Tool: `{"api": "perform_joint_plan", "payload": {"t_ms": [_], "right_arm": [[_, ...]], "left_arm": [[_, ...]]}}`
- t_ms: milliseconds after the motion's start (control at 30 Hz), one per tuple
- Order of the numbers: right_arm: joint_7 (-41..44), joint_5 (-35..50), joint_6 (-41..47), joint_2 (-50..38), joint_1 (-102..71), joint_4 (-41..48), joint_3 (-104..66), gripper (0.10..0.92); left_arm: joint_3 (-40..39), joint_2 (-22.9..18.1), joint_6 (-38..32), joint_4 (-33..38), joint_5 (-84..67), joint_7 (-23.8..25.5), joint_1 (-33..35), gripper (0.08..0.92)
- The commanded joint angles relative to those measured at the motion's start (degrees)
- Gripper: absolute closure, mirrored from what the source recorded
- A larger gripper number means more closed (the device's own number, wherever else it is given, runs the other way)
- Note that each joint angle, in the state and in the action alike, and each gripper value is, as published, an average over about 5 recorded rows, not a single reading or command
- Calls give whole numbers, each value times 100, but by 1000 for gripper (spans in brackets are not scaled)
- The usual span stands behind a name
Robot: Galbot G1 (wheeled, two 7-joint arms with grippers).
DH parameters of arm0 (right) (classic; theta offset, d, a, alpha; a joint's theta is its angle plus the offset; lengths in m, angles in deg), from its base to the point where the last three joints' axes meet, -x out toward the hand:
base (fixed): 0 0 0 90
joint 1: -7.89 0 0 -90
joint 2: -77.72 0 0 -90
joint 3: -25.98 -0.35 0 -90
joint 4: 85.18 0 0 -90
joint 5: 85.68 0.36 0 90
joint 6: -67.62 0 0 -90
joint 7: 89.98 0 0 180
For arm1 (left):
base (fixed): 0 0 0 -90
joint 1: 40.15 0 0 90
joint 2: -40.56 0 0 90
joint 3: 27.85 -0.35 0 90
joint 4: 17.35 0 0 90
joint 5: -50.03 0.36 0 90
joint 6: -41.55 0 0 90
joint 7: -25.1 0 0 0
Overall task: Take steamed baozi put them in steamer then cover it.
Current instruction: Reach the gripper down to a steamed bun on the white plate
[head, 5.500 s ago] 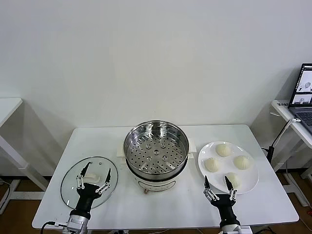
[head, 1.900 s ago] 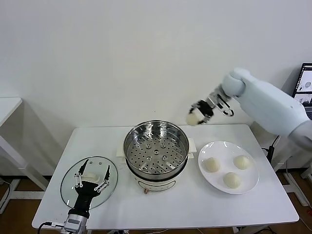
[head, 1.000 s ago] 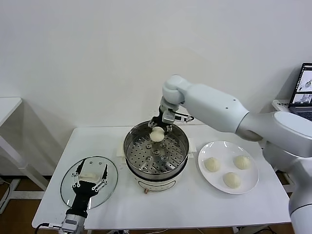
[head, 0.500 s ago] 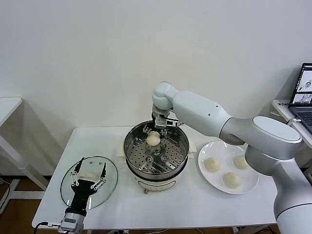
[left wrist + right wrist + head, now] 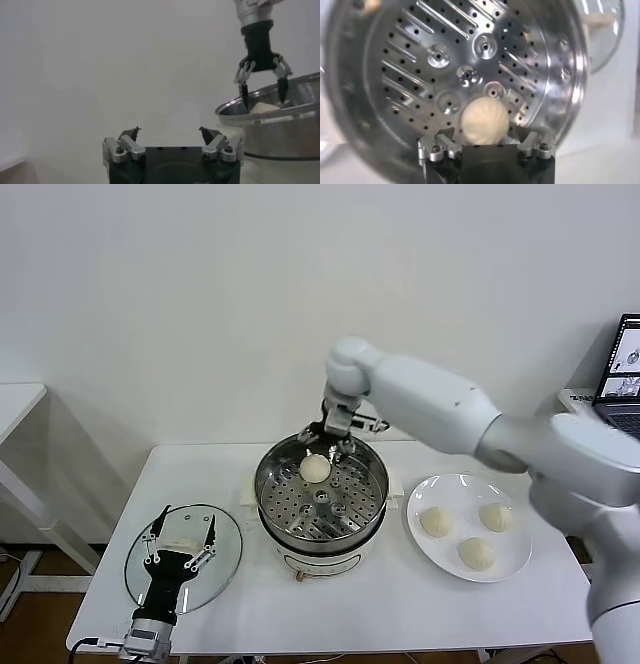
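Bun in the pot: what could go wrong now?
The right gripper is open right above the bun, so pulling away carelessly might nudge it or clip the steamer rim. Three buns sit close together on the plate; grabbing one could bump its neighbours.

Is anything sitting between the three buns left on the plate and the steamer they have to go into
Nothing visible does. The three baozi lie on the white plate, and the steamer beside it is uncovered. Its lid lies across the table.
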Motion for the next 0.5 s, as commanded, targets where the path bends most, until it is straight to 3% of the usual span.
{"api": "perform_joint_plan", "payload": {"t_ms": [33,233,500], "right_arm": [[107,2497,2583,-1957,926,-601,889,203],[-136,2657,2951,-2801,490,-404,1669,203],[-407,2130,2968,-2734,-875,40,1147,203]], "left_arm": [[-17,7,19,-8,22,-22,-3,177],[-65,20,16,-23,40,-20,-9,177],[-110,15,11,-26,45,-27,-4,177]]}}
